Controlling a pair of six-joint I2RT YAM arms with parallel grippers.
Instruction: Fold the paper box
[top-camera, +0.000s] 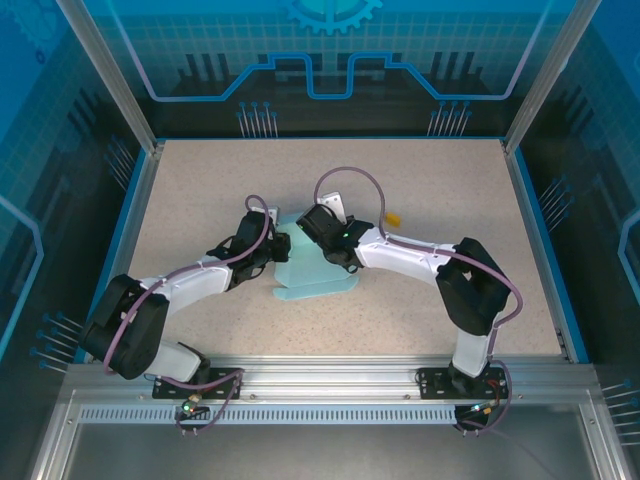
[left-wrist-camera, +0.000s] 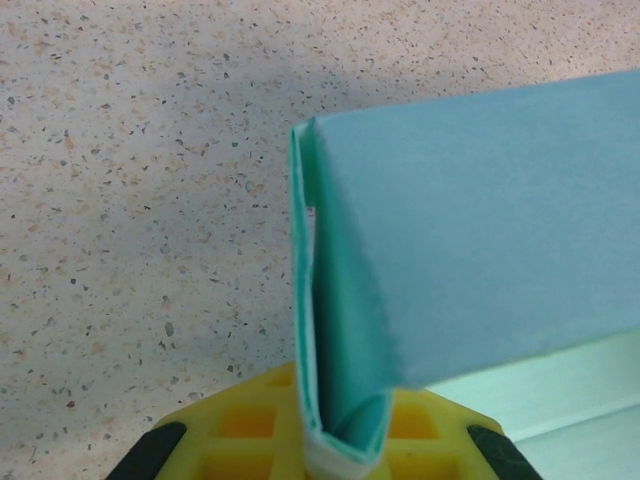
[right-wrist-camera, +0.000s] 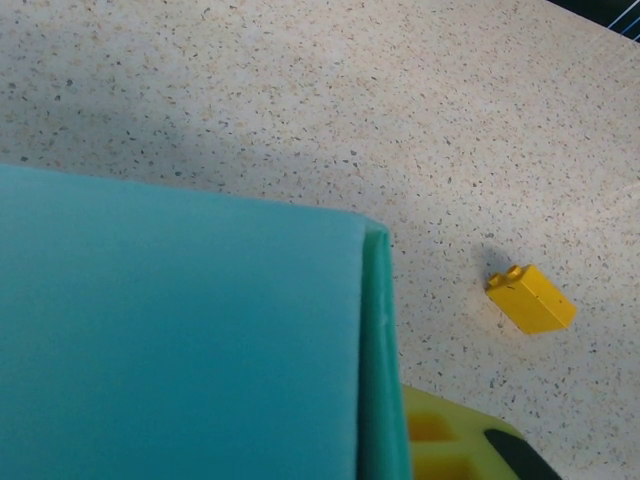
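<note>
Step in hand: raising and creasing a side wall of the paper box, which lies on the table directly between the two tools, each arm reaching in from its own side. The left gripper is clamped on the paper box: a doubled wall of card stands upright between its yellow fingers, the folded edge seated at their base and the two layers parting slightly further out from the tool. A broad panel slopes away to the right of that wall, with flat card below it. The right gripper sits at the far end of the same box, just beside the left tool. In its own wrist view one yellow finger shows immediately right of a vertical card edge, with a wide panel covering everything to the left; whether its jaws are apart or pressing the card cannot be determined. Judged next move: hold the left clamp steady as an anchor while the right tool presses the adjoining panel over and into place, presumably without dragging the sheet. Hard to make out: the second right finger is behind card, the box's tabs and slots are covered by both wrists in the overhead view, and the fold count is unclear. A small yellow block lies well apart, right of the right tool.
</note>
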